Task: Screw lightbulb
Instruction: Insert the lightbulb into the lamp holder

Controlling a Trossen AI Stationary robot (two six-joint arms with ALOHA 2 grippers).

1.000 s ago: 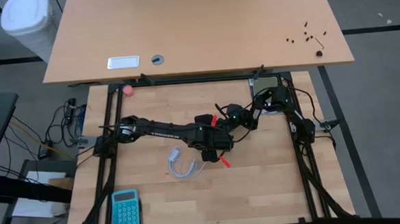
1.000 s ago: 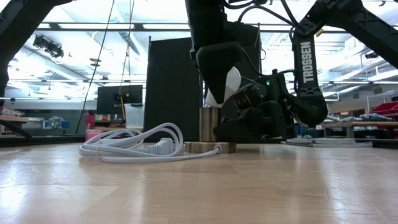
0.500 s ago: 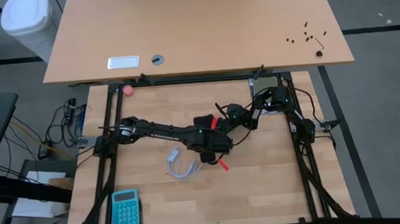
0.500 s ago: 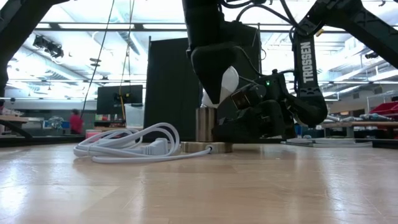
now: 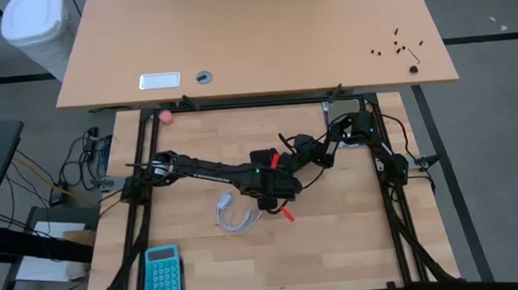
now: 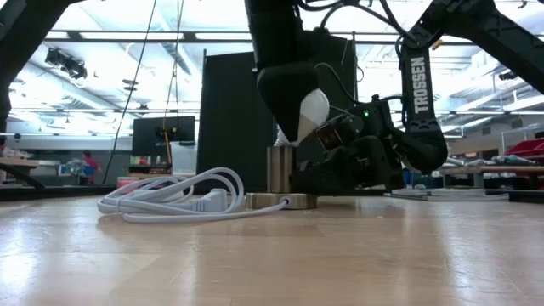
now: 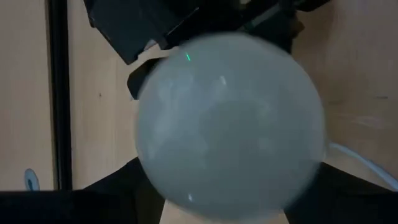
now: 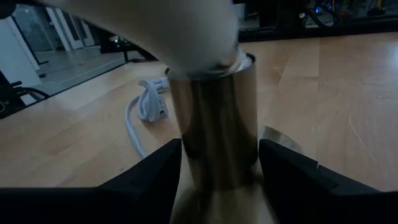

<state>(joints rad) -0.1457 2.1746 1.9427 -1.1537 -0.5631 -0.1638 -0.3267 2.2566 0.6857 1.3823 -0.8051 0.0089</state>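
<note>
The white frosted lightbulb [image 6: 311,112] hangs tilted over a brass socket tube [image 6: 280,169], its narrow end [image 8: 219,61] at the tube's mouth. The tube stands upright on a round metal disc [image 6: 280,201] that lies flat on the table, with a white cord [image 6: 174,195] coiled beside it. My left gripper [image 6: 289,102] reaches down from above, shut on the bulb. My right gripper [image 8: 219,177] lies level at table height, shut on the tube. In the high view my left gripper [image 5: 273,185] hides the bulb and socket. My left gripper holds the bulb's round globe [image 7: 230,124] between its two fingers [image 7: 115,196], slanting down from above. The bulb is tilted, with its narrow end down at the socket's mouth. The globe hides the contact places. My right gripper pinches the socket's brass tube [image 8: 217,130] between its two fingers [image 8: 152,180], one on each side and low on the tube. The fingers come in level, across the upright tube. The socket's disc stays on the table.
A blue calculator [image 5: 163,270] lies at the near left and a small pink ball [image 5: 166,116] at the far left edge. The cord [image 5: 236,215] lies left of the socket toward the near side. Beyond the work table stands a larger desk [image 5: 253,39].
The socket, its disc and the cord have slid a little toward the table's left. My left gripper with the bulb has shifted the same way by a small amount. My right arm has kept still.
</note>
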